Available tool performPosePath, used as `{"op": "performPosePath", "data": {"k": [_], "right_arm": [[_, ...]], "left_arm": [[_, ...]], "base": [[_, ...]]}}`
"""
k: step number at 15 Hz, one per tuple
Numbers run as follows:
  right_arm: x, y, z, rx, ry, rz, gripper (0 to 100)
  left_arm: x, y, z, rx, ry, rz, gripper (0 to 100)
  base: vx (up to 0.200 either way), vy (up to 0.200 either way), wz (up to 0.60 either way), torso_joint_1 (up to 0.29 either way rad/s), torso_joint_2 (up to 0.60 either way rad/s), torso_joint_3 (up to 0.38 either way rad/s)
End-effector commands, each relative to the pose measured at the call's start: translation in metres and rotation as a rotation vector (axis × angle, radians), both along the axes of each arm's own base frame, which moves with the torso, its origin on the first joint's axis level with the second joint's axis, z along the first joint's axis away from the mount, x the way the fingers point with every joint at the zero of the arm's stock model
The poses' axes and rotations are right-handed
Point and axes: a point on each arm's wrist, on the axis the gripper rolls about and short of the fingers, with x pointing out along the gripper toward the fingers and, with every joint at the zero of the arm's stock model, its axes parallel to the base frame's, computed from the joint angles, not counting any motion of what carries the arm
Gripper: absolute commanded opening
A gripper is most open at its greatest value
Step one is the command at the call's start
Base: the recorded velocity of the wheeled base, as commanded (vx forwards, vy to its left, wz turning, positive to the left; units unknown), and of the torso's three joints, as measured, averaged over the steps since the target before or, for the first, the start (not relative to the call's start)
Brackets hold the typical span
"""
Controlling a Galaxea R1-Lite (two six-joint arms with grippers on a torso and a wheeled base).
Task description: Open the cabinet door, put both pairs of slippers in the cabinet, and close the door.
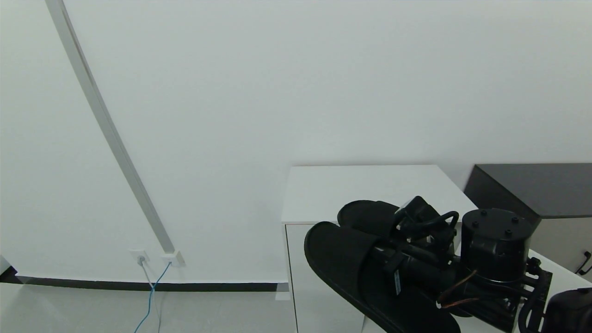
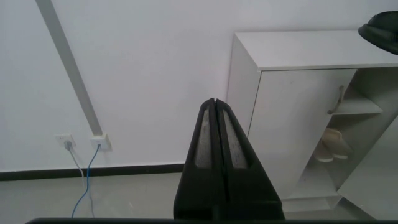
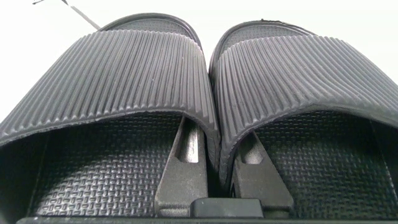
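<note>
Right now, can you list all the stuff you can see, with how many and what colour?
black slippers: one pair, black, held up in front of the white cabinet.
pale slippers: seemingly one pair, cream, on a shelf inside the white cabinet.
white cabinet: one, white, against the wall, one side open.
dark cabinet: one, dark grey, beside the white cabinet.
wall sockets: two, white, low on the wall.
cables: two, one blue and one pale grey, hanging from the sockets to the floor.
wall strip: one, grey, slanting up the wall.
left gripper: one, black, shut and empty.
right gripper: one, black, pinching the black slippers together.
</note>
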Motion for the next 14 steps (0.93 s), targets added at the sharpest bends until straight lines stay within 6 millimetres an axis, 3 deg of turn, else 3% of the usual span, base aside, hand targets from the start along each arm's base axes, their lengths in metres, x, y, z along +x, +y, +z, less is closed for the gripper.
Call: {"op": "performPosePath", "data": {"k": [1,14], "right_arm": [[0.0004,0.0006,-0.0014,-0.004,0.003,0.001,0],[-0.0011,-0.0001,-0.0034,-0.010,0.010,0.004,0]], "left_arm": [[0.0001,0.0000,0.0000,0.000,0.001,-0.001,0],[0.0001,0.0000,0.0000,-0.002,0.001,-0.001,0]], "base": [[0.000,-0.200,0.00,0.002,0.00,0.002],[0.000,-0.200,0.00,0.004,0.00,0.002]]}}
